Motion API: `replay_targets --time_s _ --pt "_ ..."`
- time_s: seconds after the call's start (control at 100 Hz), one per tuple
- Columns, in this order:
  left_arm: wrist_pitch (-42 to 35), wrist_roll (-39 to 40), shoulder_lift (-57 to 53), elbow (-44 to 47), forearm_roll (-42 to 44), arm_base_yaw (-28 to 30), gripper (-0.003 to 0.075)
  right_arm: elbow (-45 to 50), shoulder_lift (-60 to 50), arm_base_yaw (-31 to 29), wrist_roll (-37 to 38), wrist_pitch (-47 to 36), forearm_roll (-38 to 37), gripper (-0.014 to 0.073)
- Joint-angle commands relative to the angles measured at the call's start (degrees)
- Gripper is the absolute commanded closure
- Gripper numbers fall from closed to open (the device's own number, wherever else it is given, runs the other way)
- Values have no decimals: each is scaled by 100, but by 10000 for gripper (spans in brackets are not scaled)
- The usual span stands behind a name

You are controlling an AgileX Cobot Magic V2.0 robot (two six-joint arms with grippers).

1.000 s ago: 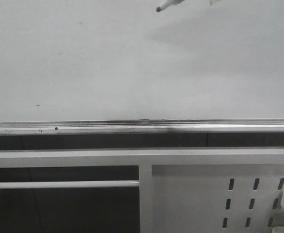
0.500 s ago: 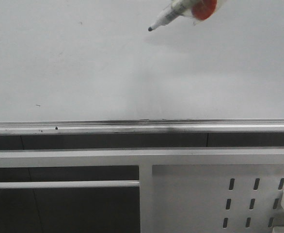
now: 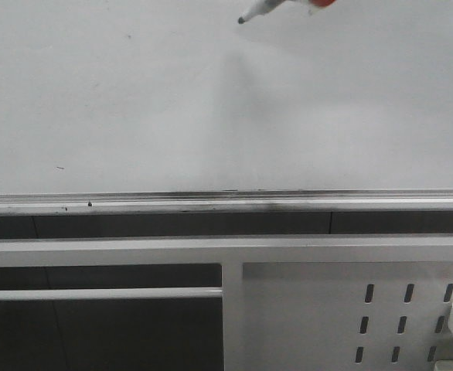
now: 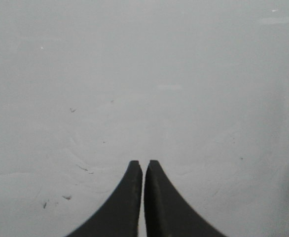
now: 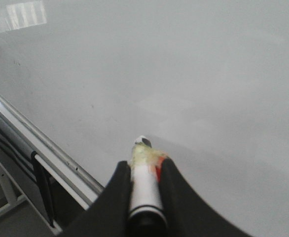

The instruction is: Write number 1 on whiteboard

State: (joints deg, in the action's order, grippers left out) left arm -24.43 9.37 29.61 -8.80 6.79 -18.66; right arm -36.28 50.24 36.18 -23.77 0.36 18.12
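Two grippers show, each in its own wrist view. The right gripper (image 5: pixel 143 170) has its dark fingers (image 5: pixel 116 192) closed around a marker pen (image 5: pixel 144 185), whose white barrel carries yellowish tape and a patch of red; we can read no brand or lettering on it. In the front view the marker pen (image 3: pixel 259 9) enters at the top edge, its dark tip pointing down and to the left, close to the whiteboard (image 3: pixel 134 100), though we cannot tell whether the tip touches. The left gripper (image 4: pixel 143 164) hovers before the white surface with its fingers (image 4: pixel 129 197) drawn almost together, only a thin slit between them, and nothing held. We see no stroke of the number 1 on the whiteboard, only a few tiny dark specks and faint smudges. Below runs the board's silver rail (image 3: pixel 211 202), and beneath that a white perforated panel (image 3: pixel 350 309) with slot-shaped holes.
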Motion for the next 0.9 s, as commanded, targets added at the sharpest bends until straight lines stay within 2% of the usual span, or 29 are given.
replay_targets --time_s 0.0,0.32,0.89 --pt "-470 3 47 -158 -83 5 740 -216 -21 -47 -15 -641 -117 663" --pt "-484 3 47 -158 -83 5 740 -216 69 -230 -79 -642 -184 663" --pt "-484 3 47 -158 -83 5 740 -216 1216 -230 -79 -517 -200 663"
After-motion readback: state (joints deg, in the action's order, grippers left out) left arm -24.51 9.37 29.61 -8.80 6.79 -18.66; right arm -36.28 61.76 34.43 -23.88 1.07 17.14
